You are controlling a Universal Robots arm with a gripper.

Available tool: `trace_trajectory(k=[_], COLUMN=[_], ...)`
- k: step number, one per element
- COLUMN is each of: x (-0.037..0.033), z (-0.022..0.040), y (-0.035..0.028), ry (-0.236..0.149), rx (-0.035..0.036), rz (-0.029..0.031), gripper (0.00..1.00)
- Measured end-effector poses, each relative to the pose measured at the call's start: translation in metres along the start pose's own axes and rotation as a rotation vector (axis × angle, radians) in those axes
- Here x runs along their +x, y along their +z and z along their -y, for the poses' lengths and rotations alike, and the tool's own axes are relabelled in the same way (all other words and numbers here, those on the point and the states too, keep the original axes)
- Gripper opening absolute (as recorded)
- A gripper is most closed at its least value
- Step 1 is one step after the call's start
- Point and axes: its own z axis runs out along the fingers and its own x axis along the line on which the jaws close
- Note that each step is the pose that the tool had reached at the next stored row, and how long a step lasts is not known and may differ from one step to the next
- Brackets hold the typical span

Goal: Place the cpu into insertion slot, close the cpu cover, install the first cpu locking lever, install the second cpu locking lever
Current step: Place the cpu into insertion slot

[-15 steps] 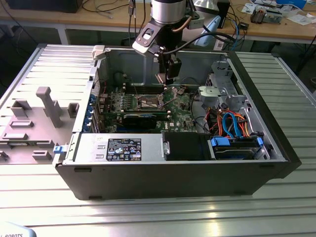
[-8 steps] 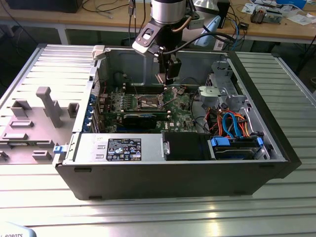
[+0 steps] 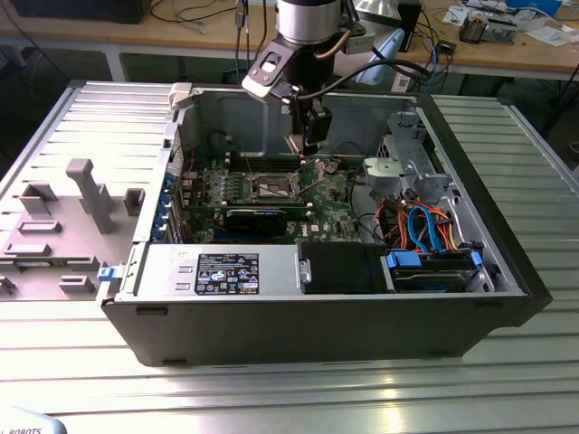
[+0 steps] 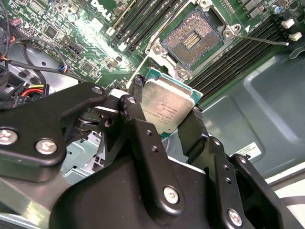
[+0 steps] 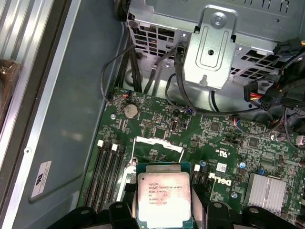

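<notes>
1. Open air lies above the insertion slot (image 4: pixel 192 40), its dark centre uncovered
2. Drive cage (image 3: pixel 409 161) and cables (image 3: pixel 425 226) crowd the exterior view's right
3. A thin lever (image 4: pixel 259 39) juts beside the slot

One cpu (image 5: pixel 163 198) is counted, clamped between the two fingers (image 4: pixel 139 131) of the single gripper (image 4: pixel 167 107). Just beyond the fingertips, one insertion slot (image 4: pixel 190 40) is seen, with one raised cpu cover (image 5: pixel 158 143) and one thin lever (image 4: pixel 261 39) beside it. Two banks of memory slots (image 4: pixel 243 52) flank that slot. Farther from the gripper, one coin battery (image 5: pixel 129 110) and one finned heatsink (image 5: pixel 267 191) are counted.
</notes>
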Motion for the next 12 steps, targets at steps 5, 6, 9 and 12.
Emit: trace_trajectory(k=[5, 6, 9, 12], x=[0.0, 0.0, 0.0, 0.0], z=[0.0, 0.0, 0.0, 0.0], y=[0.0001, 0.0001, 0.0002, 0.0003], ry=[0.004, 0.005, 0.008, 0.012], rx=[-0.0001, -0.0001, -0.0002, -0.0002], rz=[0.0004, 0.0005, 0.0007, 0.0011], gripper=[0.54, 0.54, 0.54, 0.54])
